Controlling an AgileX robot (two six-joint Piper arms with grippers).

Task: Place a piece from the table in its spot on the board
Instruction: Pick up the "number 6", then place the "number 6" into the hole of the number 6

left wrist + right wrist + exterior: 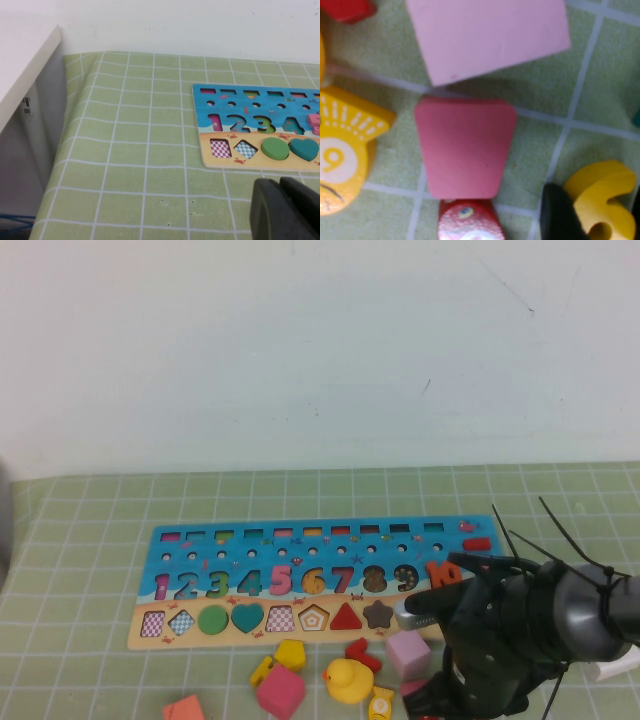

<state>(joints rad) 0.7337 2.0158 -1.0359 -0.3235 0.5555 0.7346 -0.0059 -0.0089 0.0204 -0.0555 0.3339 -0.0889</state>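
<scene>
We see a plain off-white wall (300, 340) across the upper half of the high view, w/ a few thin dark scratches (530, 308) at upper right. Below it, a pale green tablecloth (100, 540) w/ white grid lines. In the left wrist view, a white slab-top cabinet (25, 65) sits upper left, grey side panel (20, 165) beneath, blue cable (15, 220) at bottom left. Light's even, shadows soft.

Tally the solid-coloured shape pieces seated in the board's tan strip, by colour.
Green circle: 1
Teal heart: 1
Red triangle: 1
Brown star: 1
Total: 4
Left gripper, shut, hangs beside the board; right gripper straddles the yellow 6.
</scene>
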